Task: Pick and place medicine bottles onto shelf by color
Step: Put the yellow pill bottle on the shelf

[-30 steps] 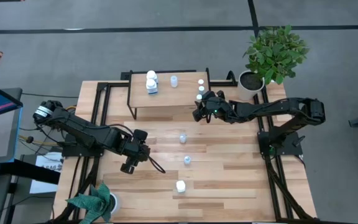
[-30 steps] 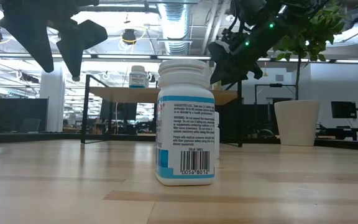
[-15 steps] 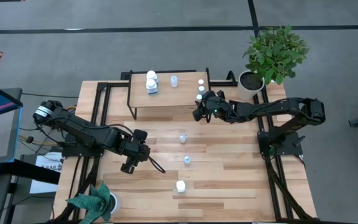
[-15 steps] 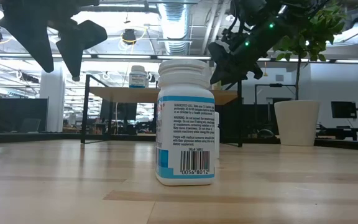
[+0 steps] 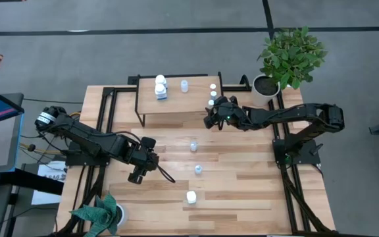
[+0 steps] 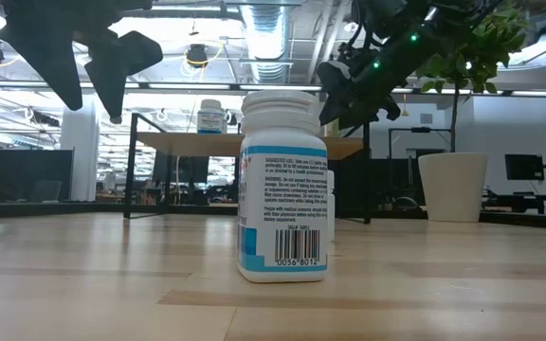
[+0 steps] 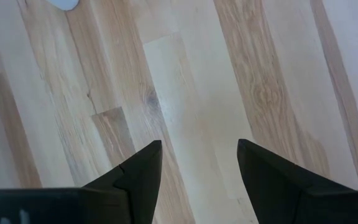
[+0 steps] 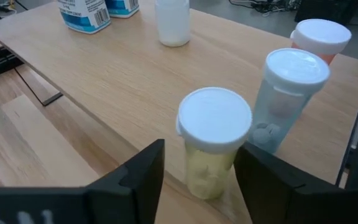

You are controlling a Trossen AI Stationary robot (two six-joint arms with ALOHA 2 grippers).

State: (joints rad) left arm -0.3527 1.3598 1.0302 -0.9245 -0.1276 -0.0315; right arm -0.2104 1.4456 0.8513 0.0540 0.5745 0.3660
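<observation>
The shelf [image 5: 179, 99] stands at the table's far side. On it are two white bottles [image 5: 160, 86], a pale bottle [image 5: 184, 85] and three tiny bottles near its right end [image 5: 212, 95]. My right gripper [image 5: 210, 118] is open at the shelf's near right corner. In the right wrist view [image 8: 201, 149] its fingers stand on either side of a yellowish bottle with a white cap [image 8: 213, 140], which stands upright on the shelf top. My left gripper [image 5: 137, 174] hangs open and empty above the table's left half [image 7: 199, 144]. Three bottles stand on the table [image 5: 193, 145], [image 5: 198, 169], [image 5: 191, 196].
A pale-blue bottle [image 8: 291, 93] and an orange one [image 8: 319, 38] stand just behind the yellowish one. A potted plant [image 5: 288, 56] is at the far right corner and another plant [image 5: 104, 214] at the near left. The near white bottle fills the middle of the low view [image 6: 282, 189].
</observation>
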